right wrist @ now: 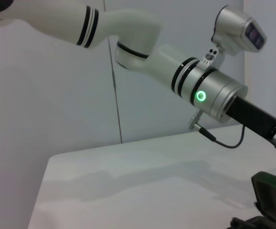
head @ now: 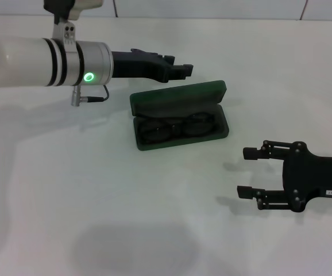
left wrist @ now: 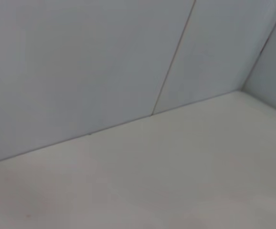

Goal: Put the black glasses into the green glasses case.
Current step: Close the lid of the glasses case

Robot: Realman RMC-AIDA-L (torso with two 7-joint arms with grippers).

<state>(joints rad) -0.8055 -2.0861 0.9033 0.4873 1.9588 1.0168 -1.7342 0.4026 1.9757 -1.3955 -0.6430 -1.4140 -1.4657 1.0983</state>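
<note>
The glasses (head: 176, 129) lie inside the open case (head: 180, 115) at mid-worktop (head: 68, 201); left gripper (head: 180, 70) behind it, right gripper (head: 247, 172) before-right.

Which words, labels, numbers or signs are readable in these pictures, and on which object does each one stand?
No text here can be read.
White label on the right claw body: print too small to read.
The green glasses case, open with the black glasses inside: no lettering visible.
Left claw: green ring light behind it, no text.

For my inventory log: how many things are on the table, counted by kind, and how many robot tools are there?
Black glasses: 1, lying inside the open case
Green glasses case: 1
Robot tools: 2, left tool and right tool
Total: 4
</note>
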